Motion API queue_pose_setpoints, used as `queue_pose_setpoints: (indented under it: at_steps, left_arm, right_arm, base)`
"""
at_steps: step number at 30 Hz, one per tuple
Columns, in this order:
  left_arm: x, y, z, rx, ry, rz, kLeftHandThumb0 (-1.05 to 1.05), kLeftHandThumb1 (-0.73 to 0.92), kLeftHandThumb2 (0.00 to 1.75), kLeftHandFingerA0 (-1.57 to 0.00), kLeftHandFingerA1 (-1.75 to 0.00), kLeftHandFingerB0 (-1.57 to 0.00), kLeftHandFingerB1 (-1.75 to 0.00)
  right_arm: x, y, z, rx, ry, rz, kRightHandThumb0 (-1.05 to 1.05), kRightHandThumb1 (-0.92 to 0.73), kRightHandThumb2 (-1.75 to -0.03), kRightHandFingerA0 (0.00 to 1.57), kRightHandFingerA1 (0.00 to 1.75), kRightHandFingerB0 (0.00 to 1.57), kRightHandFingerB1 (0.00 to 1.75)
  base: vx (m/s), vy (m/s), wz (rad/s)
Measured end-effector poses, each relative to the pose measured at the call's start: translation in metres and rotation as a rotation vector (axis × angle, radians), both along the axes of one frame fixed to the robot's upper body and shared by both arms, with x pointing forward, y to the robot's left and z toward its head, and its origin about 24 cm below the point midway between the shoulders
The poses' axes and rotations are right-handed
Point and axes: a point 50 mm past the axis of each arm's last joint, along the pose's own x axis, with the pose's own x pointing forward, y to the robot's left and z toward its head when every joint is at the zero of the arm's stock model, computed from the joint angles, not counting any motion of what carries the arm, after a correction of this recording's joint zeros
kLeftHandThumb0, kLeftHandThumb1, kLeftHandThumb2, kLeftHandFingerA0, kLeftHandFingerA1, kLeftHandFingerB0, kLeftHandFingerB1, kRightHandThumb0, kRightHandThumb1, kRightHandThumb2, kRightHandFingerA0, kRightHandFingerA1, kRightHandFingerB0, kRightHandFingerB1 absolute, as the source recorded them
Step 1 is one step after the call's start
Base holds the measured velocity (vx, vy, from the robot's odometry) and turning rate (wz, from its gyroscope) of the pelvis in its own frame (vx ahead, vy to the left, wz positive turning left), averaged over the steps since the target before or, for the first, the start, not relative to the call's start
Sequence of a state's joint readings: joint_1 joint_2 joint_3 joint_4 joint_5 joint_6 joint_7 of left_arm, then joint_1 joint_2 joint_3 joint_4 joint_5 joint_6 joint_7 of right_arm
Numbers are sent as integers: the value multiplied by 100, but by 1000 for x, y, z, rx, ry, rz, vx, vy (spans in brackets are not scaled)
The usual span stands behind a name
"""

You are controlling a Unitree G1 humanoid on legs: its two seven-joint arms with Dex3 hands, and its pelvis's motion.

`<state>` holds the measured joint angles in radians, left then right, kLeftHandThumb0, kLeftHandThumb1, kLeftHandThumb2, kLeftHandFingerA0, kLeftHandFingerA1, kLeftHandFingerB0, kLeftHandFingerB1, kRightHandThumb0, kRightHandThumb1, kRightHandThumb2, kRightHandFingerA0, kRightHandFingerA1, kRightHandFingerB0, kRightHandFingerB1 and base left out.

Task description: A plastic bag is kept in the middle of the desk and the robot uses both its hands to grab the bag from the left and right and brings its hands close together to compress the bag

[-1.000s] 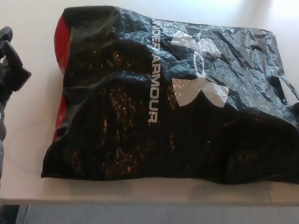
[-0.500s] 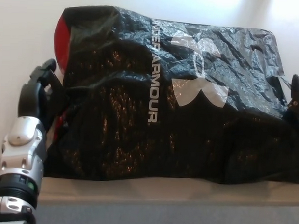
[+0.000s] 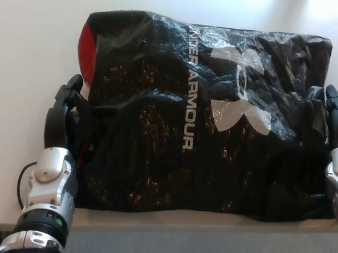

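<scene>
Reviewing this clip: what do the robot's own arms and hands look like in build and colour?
Both hands are black with thick, jointed fingers: the left hand and right hand. Each wrist wears a glossy silver-grey casing. The left forearm adds a black ribbed collar with a small green spot, and a thin black cable loops beside it.

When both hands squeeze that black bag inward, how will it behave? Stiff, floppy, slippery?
Probably floppy: the black bag is thin film, creased all over, so it should buckle upward rather than slide whole. Its glossy surface hints it may slip against the left hand and right hand. It looks light; the red lining shows at its left edge.
</scene>
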<state>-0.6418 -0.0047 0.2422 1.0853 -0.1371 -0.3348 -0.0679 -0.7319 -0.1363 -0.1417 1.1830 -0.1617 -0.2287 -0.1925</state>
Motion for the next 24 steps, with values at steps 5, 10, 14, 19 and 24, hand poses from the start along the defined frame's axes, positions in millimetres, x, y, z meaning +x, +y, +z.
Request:
queue_pose_setpoints:
  at_steps: [5,10,14,19,24]
  left_arm:
    - [-1,-8,-4,-31,-7,0,-83,92,126,0,-17,0,-16]
    - [0,-24,-3,-62,-15,-27,-78,90,127,0,-19,0,-19]
    - [0,-42,-3,-73,-20,-69,-86,92,129,0,-13,0,-15]
    - [2,-58,2,-74,-48,-115,-80,92,131,0,-17,0,-16]
    - [7,-61,11,-55,-69,-117,-64,91,109,0,-4,0,-4]
  right_arm:
    - [1,23,-2,136,-68,34,-88,-83,-118,4,27,0,9]
    - [4,49,-2,228,-72,140,-89,-80,-117,19,35,0,10]
    - [5,76,0,294,-88,242,-94,-89,-122,1,21,0,5]
    - [4,109,10,381,-148,359,-95,-84,-119,1,25,0,5]
    - [-1,133,24,431,-254,475,-95,-83,-117,6,32,5,6]
  base:
    - [0,0,0]
    - [0,0,0]
    - [0,0,0]
    - [0,0,0]
    - [0,0,0]
